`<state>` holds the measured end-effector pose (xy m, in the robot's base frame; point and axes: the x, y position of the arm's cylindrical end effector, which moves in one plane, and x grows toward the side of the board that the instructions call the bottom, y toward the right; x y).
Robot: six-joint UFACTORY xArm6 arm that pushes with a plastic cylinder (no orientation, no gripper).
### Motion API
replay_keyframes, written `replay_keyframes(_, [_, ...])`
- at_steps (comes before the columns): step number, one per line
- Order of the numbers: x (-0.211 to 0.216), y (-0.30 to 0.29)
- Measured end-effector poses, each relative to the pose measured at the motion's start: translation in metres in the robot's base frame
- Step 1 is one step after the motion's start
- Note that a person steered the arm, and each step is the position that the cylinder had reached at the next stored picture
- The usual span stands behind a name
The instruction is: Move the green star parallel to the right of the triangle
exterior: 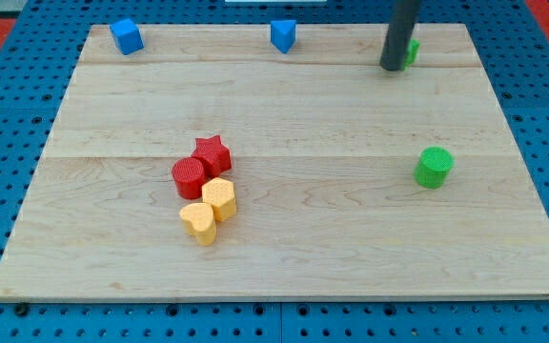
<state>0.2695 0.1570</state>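
Observation:
The green star (412, 50) sits near the view's top right of the wooden board, mostly hidden behind my rod; only its right edge shows. My tip (390, 67) rests just at the star's lower left, touching or nearly touching it. The blue triangle (283, 35) stands at the view's top centre, well to the left of the star and at about the same height in the view.
A blue cube (127, 36) is at the top left. A green cylinder (434, 167) is at the right middle. A red star (212, 152), a red cylinder (189, 177), a yellow hexagon (219, 197) and a yellow heart (198, 222) cluster left of centre.

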Motion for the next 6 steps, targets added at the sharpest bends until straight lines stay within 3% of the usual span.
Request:
replay_keyframes(1, [0.039, -0.004])
replay_keyframes(2, [0.025, 0.032])
replay_keyframes(3, [-0.002, -0.015])
replay_keyframes(4, [-0.01, -0.012])
replay_keyframes(5, [0.026, -0.027])
replay_keyframes(6, [0.028, 0.058])
